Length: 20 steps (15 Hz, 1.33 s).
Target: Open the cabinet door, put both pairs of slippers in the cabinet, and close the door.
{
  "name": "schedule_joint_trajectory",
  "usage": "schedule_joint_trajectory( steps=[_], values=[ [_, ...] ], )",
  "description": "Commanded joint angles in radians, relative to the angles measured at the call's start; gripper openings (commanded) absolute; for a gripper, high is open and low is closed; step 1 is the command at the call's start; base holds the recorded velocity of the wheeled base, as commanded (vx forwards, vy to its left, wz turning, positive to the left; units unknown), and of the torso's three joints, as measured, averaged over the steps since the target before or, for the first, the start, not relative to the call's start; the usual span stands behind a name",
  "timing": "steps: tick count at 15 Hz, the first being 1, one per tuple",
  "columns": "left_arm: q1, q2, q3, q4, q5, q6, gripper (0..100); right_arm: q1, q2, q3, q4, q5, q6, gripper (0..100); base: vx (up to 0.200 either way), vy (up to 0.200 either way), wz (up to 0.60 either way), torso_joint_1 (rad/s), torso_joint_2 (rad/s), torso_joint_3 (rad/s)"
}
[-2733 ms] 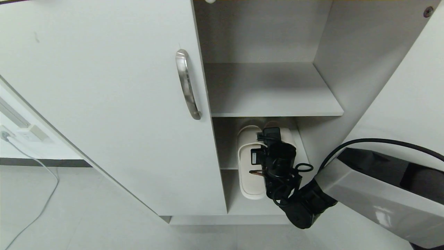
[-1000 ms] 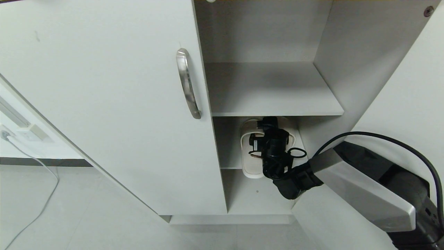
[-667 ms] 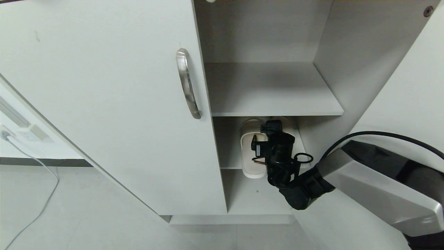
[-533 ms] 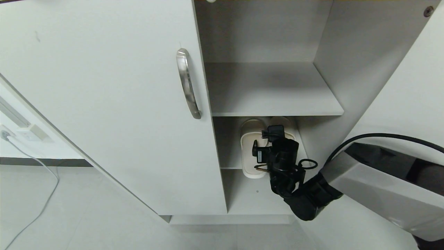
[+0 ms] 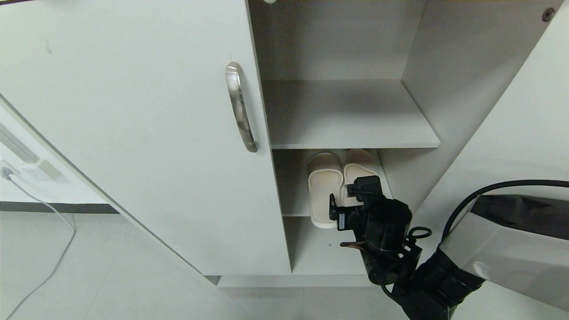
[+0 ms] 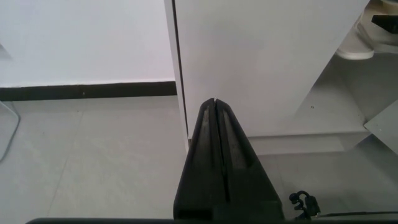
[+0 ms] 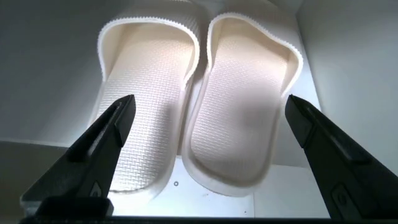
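floor (image 5: 111,284): pale grey, evenly lit | wall (image 5: 26,195): white | skirting strip (image 5: 58,207): dark, along wall foot | socket (image 5: 6,172): on wall | cable (image 5: 74,227): grey, trailing onto floor

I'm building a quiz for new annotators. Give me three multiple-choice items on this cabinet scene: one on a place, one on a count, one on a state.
1. Where do the slippers lie?
A. on the upper shelf
B. on the floor outside
C. on the lower shelf

2. How many slippers show in the cabinet?
A. one
B. two
C. four

3. How is the right gripper?
A. open, holding nothing
B. shut on a slipper
C. shut on the door handle

Answers:
1 C: they rest on the lower shelf, heels past its edge.
2 B: one cream pair lies side by side.
3 A: its fingers stand wide apart, short of the slippers.
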Motion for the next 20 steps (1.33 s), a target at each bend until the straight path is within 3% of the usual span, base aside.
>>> schedule_joint_trajectory(
  steps=[1, 9, 20],
  values=[
    [0.000, 0.001, 0.000, 0.001, 0.000, 0.000, 0, 0.006, -0.014, 0.005, -0.005, 0.000, 0.000, 100, -0.200, 0.000, 0.00, -0.002, 0.01, 0.007],
    [0.000, 0.001, 0.000, -0.001, 0.000, -0.002, 0, 0.018, -0.012, 0.011, -0.005, 0.000, 0.000, 100, -0.200, 0.000, 0.00, 0.002, 0.00, 0.004],
    [0.000, 0.001, 0.000, -0.001, 0.002, -0.012, 0, 0.020, -0.009, 0.014, -0.005, 0.000, 0.000, 100, 0.000, 0.000, 0.00, 0.000, 0.00, 0.000]
  ],
)
